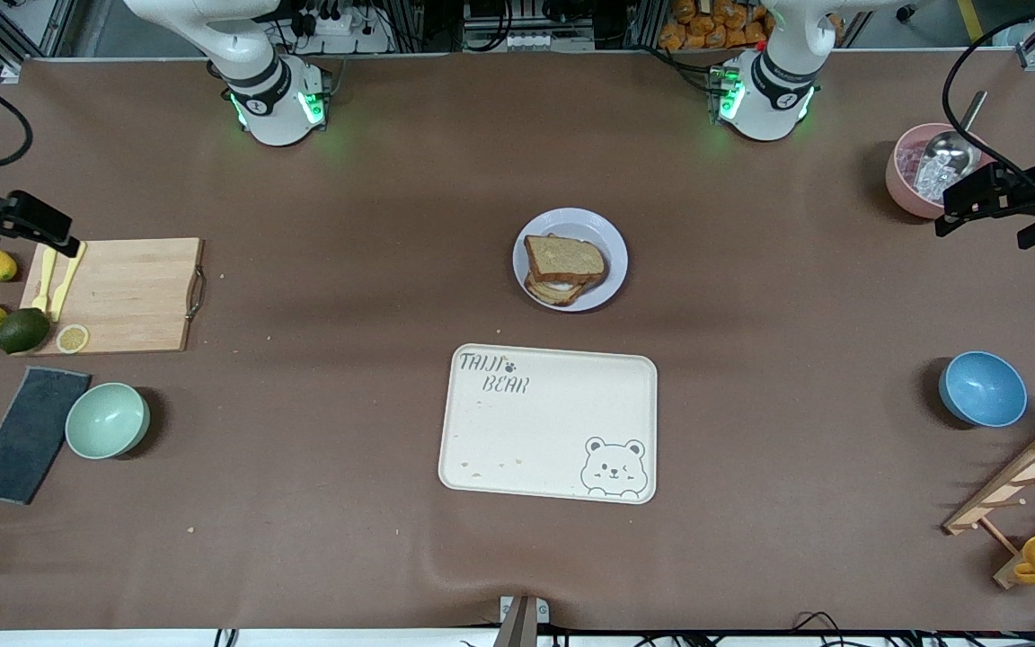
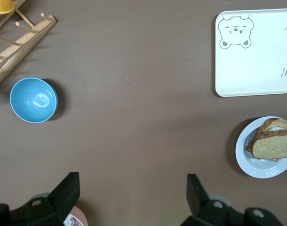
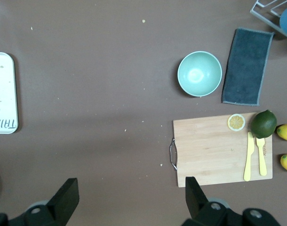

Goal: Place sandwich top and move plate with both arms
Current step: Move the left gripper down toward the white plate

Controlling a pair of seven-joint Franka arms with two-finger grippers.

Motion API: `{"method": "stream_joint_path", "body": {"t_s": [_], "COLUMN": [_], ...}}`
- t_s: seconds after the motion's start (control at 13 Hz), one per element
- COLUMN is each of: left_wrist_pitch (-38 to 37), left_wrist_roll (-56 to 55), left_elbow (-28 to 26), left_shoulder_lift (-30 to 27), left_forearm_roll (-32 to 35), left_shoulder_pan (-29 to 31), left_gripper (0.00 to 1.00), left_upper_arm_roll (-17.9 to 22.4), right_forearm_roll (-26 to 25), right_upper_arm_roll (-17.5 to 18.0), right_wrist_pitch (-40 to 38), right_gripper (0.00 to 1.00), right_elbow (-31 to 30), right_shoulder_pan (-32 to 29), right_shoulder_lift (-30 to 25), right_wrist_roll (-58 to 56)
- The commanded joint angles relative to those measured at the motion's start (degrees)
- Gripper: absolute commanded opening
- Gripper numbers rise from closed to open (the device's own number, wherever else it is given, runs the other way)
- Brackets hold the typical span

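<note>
The pale lavender plate sits mid-table and also shows in the left wrist view. The sandwich top, a plain brown bread slice, lies on a lower slice on the plate, skewed so that slice's edge and a bit of white show; it also shows in the left wrist view. My left gripper is open and empty beside the pink bowl, its jaws wide in its wrist view. My right gripper is open and empty over the cutting board's end, also wide in its wrist view.
A cream bear-print tray lies nearer the camera than the plate. A pink bowl with a spoon, a blue bowl and a wooden rack are at the left arm's end. A cutting board, green bowl, fruit and a dark cloth are at the right arm's end.
</note>
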Motion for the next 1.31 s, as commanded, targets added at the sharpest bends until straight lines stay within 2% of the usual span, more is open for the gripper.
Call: {"method": "stream_joint_path", "body": {"t_s": [0.0,0.46,0.69,1.23], "left_wrist_pitch": [0.4,0.4,0.5,0.6], "left_wrist_roll": [0.6,-1.0,-0.9,-0.3], "left_elbow": [-0.2,0.2,0.3,0.0], "left_shoulder_lift": [-0.5,-0.3,-0.3,-0.3], "left_forearm_roll": [-0.9,-0.8,-0.5,-0.8], "left_shoulder_pan": [0.3,0.2,0.2,0.3], "left_gripper": [1.00,1.00,1.00,1.00], "left_upper_arm_roll": [-0.1,0.0,0.0,-0.1], "right_forearm_roll": [-1.4,-1.4,-1.1,-0.7], "right_upper_arm_roll": [7.5,6.7,3.3,4.8], "right_wrist_pitch": [-2.5,-3.2,-3.2,-2.9], "right_gripper": [1.00,1.00,1.00,1.00], "right_elbow": [0.8,0.8,0.8,1.0], "right_shoulder_pan": [-6.5,-5.6,-2.4,-3.6], "right_shoulder_lift": [-0.5,-1.2,-1.2,-1.2], "right_wrist_roll": [1.9,3.3,2.9,2.9]}}
